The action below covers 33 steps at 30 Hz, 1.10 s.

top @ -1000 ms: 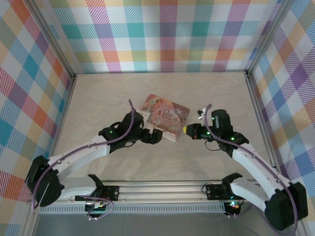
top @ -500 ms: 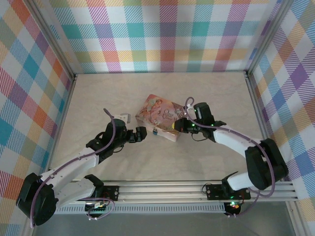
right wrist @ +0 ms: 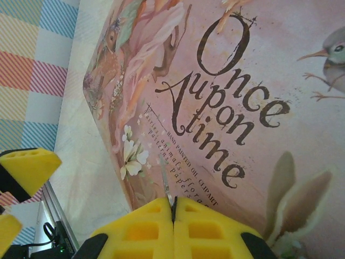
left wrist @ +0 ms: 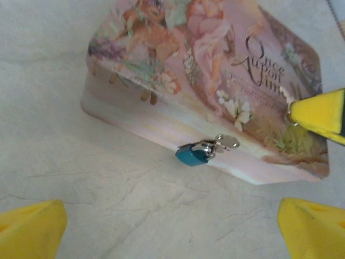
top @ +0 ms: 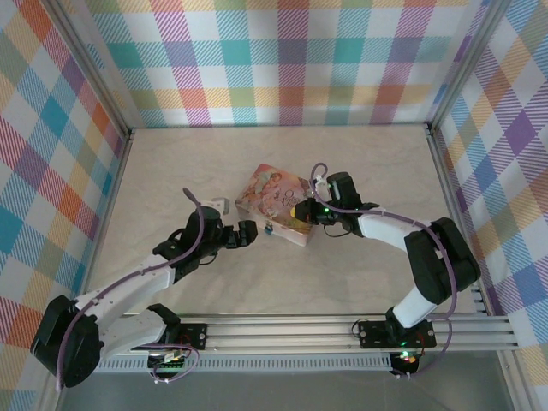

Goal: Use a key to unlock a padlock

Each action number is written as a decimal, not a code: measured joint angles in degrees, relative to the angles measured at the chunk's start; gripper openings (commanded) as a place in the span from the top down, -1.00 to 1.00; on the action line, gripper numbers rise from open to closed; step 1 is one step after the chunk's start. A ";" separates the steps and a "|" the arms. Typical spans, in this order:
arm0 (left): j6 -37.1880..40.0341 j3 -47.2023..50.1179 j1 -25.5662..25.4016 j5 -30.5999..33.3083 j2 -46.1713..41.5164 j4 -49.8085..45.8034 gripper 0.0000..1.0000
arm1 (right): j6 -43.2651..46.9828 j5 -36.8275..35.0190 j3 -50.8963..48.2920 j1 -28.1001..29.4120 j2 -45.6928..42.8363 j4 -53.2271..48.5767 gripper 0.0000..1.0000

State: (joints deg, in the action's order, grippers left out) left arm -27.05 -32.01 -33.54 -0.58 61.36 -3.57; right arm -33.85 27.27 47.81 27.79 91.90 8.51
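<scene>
The tiny blue-grey padlock (left wrist: 193,155) hangs by its thin shackle from the silver clasp (left wrist: 225,143) on the front wall of the pink illustrated tin (left wrist: 215,70); from above, the padlock (top: 270,228) sits on the tin's near side. My left gripper (left wrist: 172,232) stands open, a short way in front of the lock, with its yellow fingers (left wrist: 29,229) wide apart and nothing between them. Above the tin's lid (right wrist: 242,97), my right gripper (right wrist: 173,208) is shut on the key (right wrist: 166,181), whose thin blade sticks out over the lid. In the top view the left gripper (top: 246,234) is left of the tin and the right gripper (top: 300,214) is over its right part.
The tin (top: 278,204) lies mid-table on a pale marbled surface (top: 342,274). Checked walls close in the left, back and right sides. A metal rail (top: 282,330) runs along the near edge by the arm bases.
The right gripper has moved left with the key, from beside the tin to over its lid. The left gripper drew back left from the tin and is moving now.
</scene>
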 measured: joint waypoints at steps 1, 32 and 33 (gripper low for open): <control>0.00 0.00 0.00 -0.57 1.11 0.50 -0.97 | 0.00 0.02 0.00 0.00 0.00 0.00 1.00; 2.23 -0.24 0.00 -11.96 26.38 28.02 -0.42 | 0.00 -0.15 -1.38 0.00 -0.13 2.38 1.00; 2.21 -0.33 0.00 -12.13 26.95 28.37 -0.41 | 0.00 -0.15 -1.38 0.00 -0.13 2.38 1.00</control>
State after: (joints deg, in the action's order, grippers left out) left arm -24.84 -32.34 -33.54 -12.71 88.31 24.80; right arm -33.85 27.11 46.44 27.79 91.77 10.90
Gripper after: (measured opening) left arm 0.715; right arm 0.049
